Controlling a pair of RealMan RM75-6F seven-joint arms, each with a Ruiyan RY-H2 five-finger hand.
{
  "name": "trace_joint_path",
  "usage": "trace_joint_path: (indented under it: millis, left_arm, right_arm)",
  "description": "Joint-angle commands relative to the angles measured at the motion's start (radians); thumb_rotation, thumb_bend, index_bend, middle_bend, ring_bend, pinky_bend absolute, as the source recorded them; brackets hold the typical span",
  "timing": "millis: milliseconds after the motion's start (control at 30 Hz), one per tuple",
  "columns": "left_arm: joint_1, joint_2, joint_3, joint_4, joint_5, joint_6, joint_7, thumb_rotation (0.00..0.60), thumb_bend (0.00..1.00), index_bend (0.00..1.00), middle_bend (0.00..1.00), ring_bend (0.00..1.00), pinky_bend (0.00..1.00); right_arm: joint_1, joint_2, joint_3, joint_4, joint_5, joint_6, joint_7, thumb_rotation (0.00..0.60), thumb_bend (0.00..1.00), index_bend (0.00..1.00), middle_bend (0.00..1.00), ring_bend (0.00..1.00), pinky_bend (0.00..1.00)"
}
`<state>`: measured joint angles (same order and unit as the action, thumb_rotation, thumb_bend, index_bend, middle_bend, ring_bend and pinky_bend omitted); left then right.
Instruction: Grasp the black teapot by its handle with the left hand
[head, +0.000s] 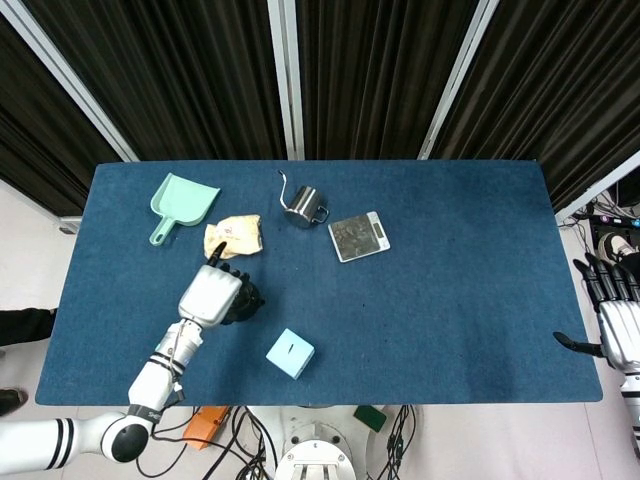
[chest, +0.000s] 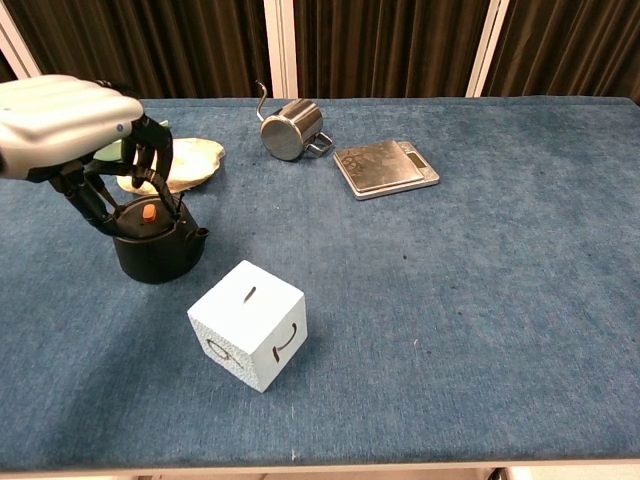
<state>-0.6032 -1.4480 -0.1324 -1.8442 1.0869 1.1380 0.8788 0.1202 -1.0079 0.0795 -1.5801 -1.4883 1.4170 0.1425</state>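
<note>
Now the left hand (chest: 75, 130) curls its dark fingers (chest: 150, 160) around the handle of the squat black teapot (chest: 155, 250), left of frame.

no readable text, brand or number anywhere. pale blue cube (chest: 247, 323) near front edge of table (chest: 500, 300): dark marks on its faces, a short slit on top and curved strokes on the sides, not legible as letters. scale (chest: 385, 166) toward back edge: display too small to read.

Green dustpan (head: 180, 203), steel pitcher (head: 303, 206), scale (head: 358, 236), pale-blue cube (chest: 247, 323)
</note>
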Motion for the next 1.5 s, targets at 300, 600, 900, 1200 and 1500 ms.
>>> trace_joint_path:
  millis: [300,600,900,1200,1500]
  left_arm:
    - [-0.019,-0.022,0.024,0.028,-0.011,0.021,0.007,0.6,0.05,0.51,0.55,0.47,0.03]
    - [-0.031,-0.026,0.041,0.028,-0.03,0.015,-0.01,0.6,0.05,0.57,0.61,0.51,0.03]
    - [-0.043,-0.032,0.053,0.039,-0.042,-0.004,-0.048,0.6,0.05,0.75,0.77,0.65,0.03]
    - [-0.056,-0.023,0.053,0.052,-0.059,-0.054,-0.139,0.593,0.05,0.92,0.95,0.81,0.03]
    - [-0.062,-0.016,0.039,0.075,-0.05,-0.092,-0.26,0.322,0.03,1.0,1.0,0.93,0.03]
  right_arm:
    - [0.002,-0.002,-0.002,-0.001,0.004,-0.006,-0.004,0.6,0.04,0.0,0.02,0.0,0.0]
    - [0.004,-0.008,-0.004,0.005,0.009,-0.014,-0.002,0.6,0.04,0.0,0.02,0.0,0.0]
    - [0.0,-0.009,-0.004,0.005,0.014,-0.011,-0.003,0.6,0.04,0.0,0.02,0.0,0.0]
    - [-0.001,-0.009,-0.004,0.001,0.02,-0.013,-0.009,0.6,0.04,0.0,0.02,0.0,0.0]
    - [0.001,-0.008,-0.003,-0.009,0.024,-0.017,-0.02,0.6,0.04,0.0,0.02,0.0,0.0]
